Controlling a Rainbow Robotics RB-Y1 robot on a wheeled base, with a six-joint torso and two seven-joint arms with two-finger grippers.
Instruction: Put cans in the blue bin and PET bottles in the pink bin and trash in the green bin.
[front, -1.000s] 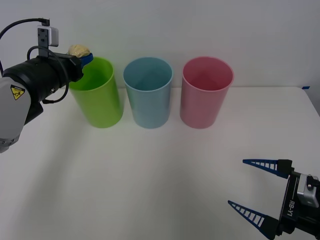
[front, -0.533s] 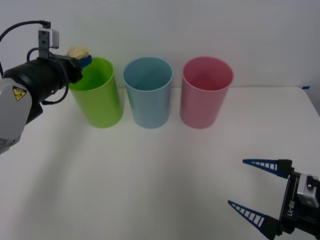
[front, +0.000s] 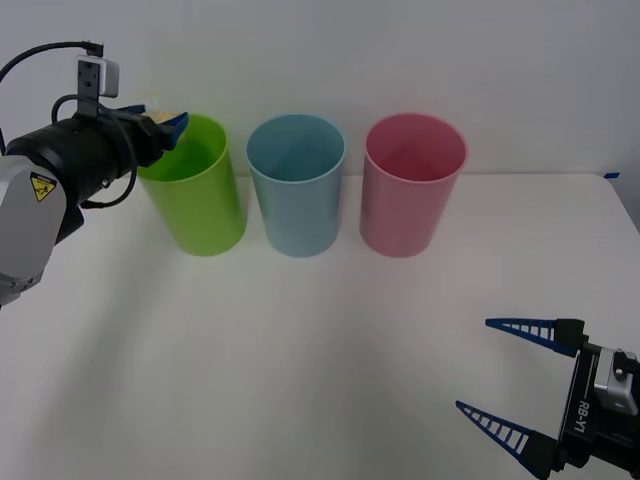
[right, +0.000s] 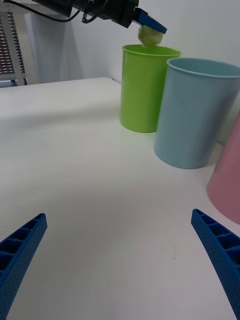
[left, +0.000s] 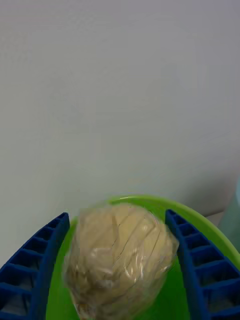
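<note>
While the left claw (front: 165, 122) hangs over the near-left rim of the green bin (front: 195, 185), its blue fingers (left: 37, 260) stand parted with the trash (left: 120, 260) between them. In the left wrist view the pale wrinkled lump looks blurred and clear of both fingers, so it is probably already loose and dropping, though I cannot be sure of that. In the right wrist view it sits just above the bin's mouth.

To do this step well, the claw should stay spread and level over the opening until the lump is inside. Any sideways pull now risks knocking it onto the rim or out over the bench (front: 300, 350).

Beside the green bin stand the blue bin (front: 296, 185) and then the pink bin (front: 412, 185), all upright in one row. The right claw (front: 520, 385) waits wide open and empty low at the near right of the bench, well apart from the bins.
</note>
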